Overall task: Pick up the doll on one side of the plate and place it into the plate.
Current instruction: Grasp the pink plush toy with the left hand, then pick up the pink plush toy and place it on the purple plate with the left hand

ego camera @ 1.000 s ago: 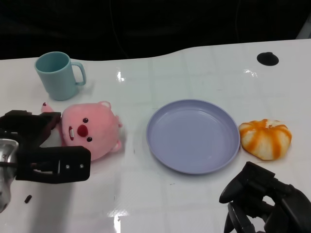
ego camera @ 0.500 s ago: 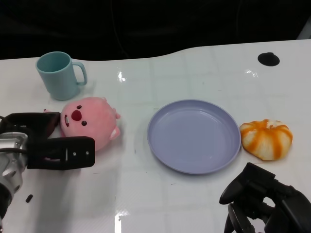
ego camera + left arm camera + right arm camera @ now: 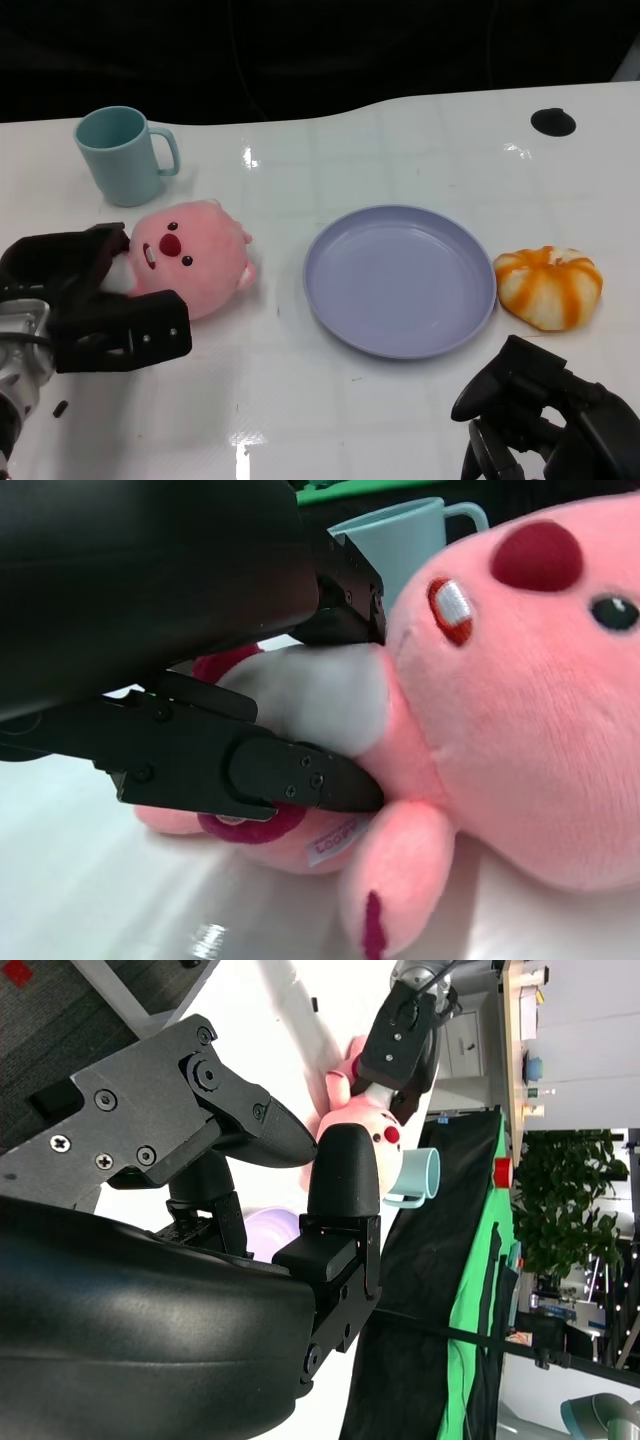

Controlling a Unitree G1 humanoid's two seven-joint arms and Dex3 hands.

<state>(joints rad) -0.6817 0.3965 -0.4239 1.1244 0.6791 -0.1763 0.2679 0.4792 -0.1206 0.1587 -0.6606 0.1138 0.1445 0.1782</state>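
A white, glossy table [image 3: 330,420] fills most of the head view, with faint square seams and bright light reflections on it; beyond its curved far edge the room is dark. The right wrist view shows a green cloth backdrop [image 3: 470,1380], a leafy plant [image 3: 575,1195] and shelving in the room behind.

The lavender plate [image 3: 399,279] lies near the middle of the table. On the side toward the robot's left, near the plate but apart from it, lies the pink doll [image 3: 190,258], a plush with a red nose, its face turned up. The left hand [image 3: 85,300] is clamped around the doll's body: one finger [image 3: 70,255] wraps the far side and another finger [image 3: 135,335] presses the near side, and the left wrist view shows black fingertips [image 3: 300,780] sunk into the plush by its grey belly. The doll has not reached the plate.

On the plate's other side sits an orange-and-white striped bun toy [image 3: 547,286], just beside the rim. A teal mug [image 3: 121,155] stands behind the doll. A small black disc [image 3: 552,121] lies at the far right.

The right hand [image 3: 545,420] waits raised above the table at the near right edge, fingers curled and holding nothing.

Compared with half a second ago, the doll has rolled so its face points more upward and toward the plate, and the left hand's fingers have closed further around it.
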